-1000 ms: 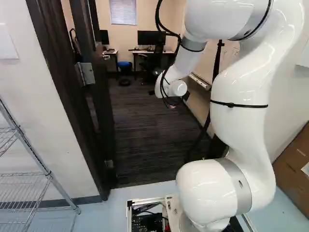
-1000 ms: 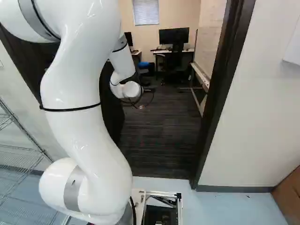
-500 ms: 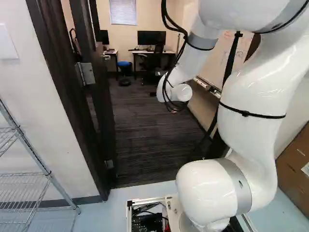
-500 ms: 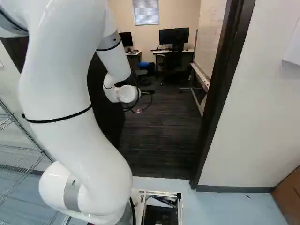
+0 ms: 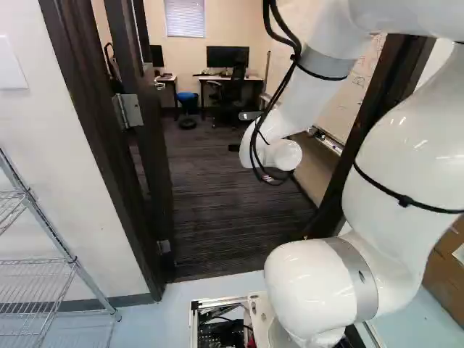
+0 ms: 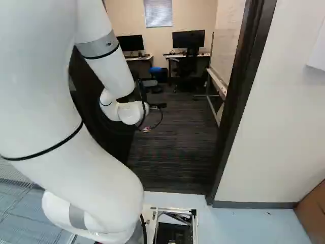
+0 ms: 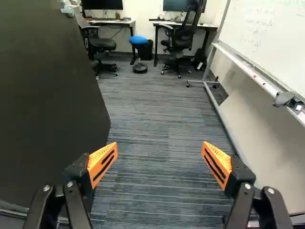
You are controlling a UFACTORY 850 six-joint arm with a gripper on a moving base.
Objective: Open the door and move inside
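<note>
"Wrist view, clock set on the claw [image 7: 159, 150], twelve straight ahead. Item one?"

"One claw, two fingers, orange pads [image 7: 102, 163], spread wide, nothing between them. Carpet [image 7: 157, 109] ahead."

"Item two, the door [image 7: 47, 95]?"

"One dark panel at ten o'clock, near the claw and ungripped; silver handle [image 7: 69, 8] on it. Also: blue stool [image 7: 138, 40] towards twelve, well ahead; whiteboard [image 7: 267, 43] at two."

"Left base view, clock set on its middle."

"Door at ten, standing open, swung into the room; one metal hinge [image 5: 129, 110] at its edge. Arm [image 5: 395, 152], white, at three, its wrist end [image 5: 283, 155] showing against the opening. Wire shelf [image 5: 43, 261] at eight, cardboard box [image 5: 442, 272] at four."

"Right base view, same clock?"

"Arm filling nine, partly hiding the door behind it. Door frame [image 6: 238, 101], dark, between two and three. One monitor [image 6: 188, 38] at one, on a surface [image 6: 200, 55]. Black chair [image 6: 189, 65] drawn up there, also at one."
</note>
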